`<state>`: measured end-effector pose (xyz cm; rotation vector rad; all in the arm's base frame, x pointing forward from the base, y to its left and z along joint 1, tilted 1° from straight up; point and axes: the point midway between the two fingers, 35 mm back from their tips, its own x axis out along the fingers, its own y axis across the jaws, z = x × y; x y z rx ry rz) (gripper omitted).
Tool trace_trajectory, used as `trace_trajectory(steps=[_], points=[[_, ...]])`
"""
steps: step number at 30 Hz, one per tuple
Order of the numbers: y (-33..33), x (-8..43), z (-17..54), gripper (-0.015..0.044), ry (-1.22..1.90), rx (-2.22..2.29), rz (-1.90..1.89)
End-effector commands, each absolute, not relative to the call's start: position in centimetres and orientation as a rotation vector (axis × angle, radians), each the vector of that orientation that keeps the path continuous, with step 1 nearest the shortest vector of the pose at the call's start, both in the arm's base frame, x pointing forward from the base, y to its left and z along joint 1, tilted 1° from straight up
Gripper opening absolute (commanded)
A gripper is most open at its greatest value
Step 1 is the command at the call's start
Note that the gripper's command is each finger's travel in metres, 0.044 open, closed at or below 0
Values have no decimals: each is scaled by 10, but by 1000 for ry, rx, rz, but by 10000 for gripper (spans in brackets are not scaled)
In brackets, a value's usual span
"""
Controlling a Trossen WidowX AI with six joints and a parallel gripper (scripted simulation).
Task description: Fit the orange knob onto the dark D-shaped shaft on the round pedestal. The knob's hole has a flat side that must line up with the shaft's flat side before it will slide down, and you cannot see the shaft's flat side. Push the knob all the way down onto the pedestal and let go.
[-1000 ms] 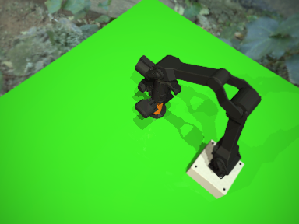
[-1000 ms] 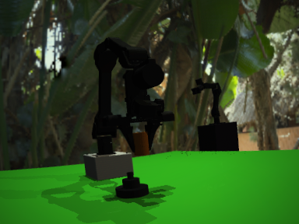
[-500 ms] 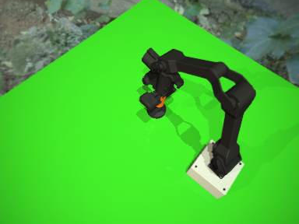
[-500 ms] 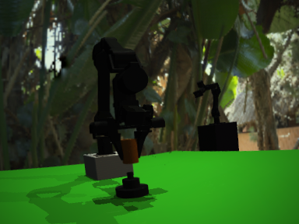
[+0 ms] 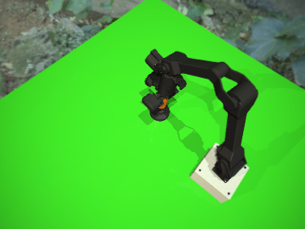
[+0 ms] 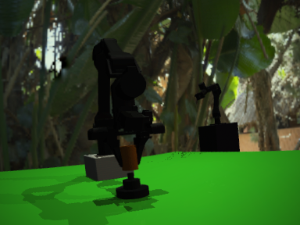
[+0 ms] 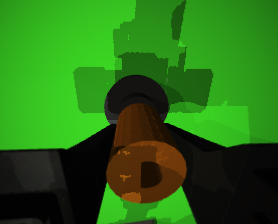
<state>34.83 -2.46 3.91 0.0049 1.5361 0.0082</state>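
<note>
Over behind the green desk [image 5: 91,151] [image 6: 242,180] [image 7: 40,45], I can see a black block [image 6: 219,137] with a small dark jointed figure [image 6: 216,103] standing on top. Big leaves [image 6: 215,9] and stems crowd the backdrop, with a thatched roof [image 6: 245,105] off by a trunk [image 6: 266,111]; from above, ivy-like leaves [image 5: 75,1] lie past the desk's edges.

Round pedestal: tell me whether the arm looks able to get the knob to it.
Probably yes: the gripper holds the orange knob just above the shaft, nothing visible between, though flat-side alignment can't be told.
</note>
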Motion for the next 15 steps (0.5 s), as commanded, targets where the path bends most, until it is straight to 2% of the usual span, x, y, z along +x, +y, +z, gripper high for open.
trace_trajectory(steps=[1,15], points=[[-25,346,29,0,1541,1,10],[-26,349,35,0,1540,3,7]])
